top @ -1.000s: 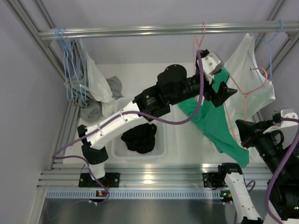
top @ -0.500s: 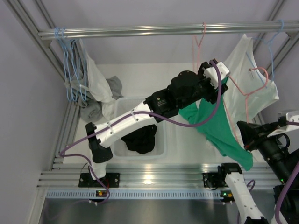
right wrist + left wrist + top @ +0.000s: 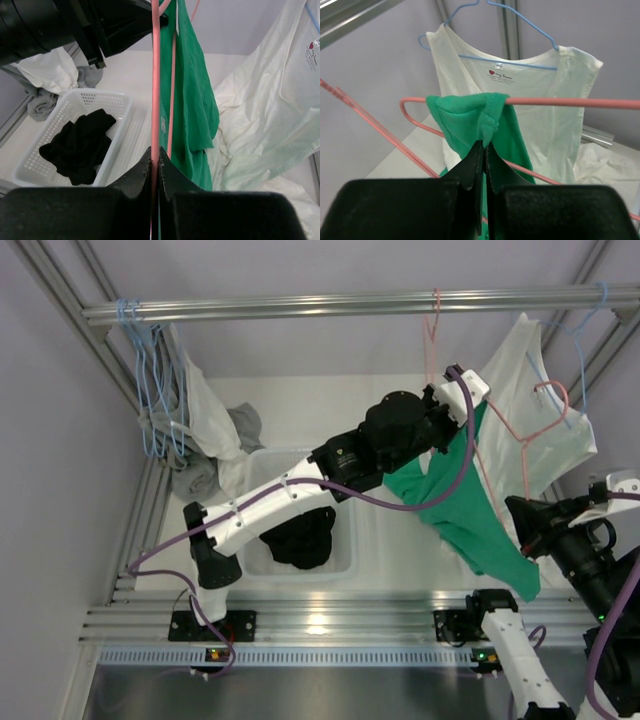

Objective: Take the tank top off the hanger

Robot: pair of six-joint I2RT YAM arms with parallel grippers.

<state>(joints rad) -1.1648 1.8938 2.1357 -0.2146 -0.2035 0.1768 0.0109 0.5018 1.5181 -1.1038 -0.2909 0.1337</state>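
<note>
The green tank top hangs on the pink hanger, up over the counter. One strap is folded over the straight pink bar, and the rest of the top drops down below it.

The left end effector is pressed together on that strap. It pinches the green cloth just under the bar, and the two dark fingers have almost no gap between them.

The right end effector is pressed together too, but on the hanger and not on the cloth. A thin pink wire runs up from between its fingers. The green top hangs just beside that wire, on the right in the right wrist view.

Behind the pink hanger is a white shirt on a blue hanger. It is close to the green top.

Down on the counter sits a white basket with holes in its sides, and black clothes lie inside it. The basket is under the left arm, to the left of the green top.
</note>
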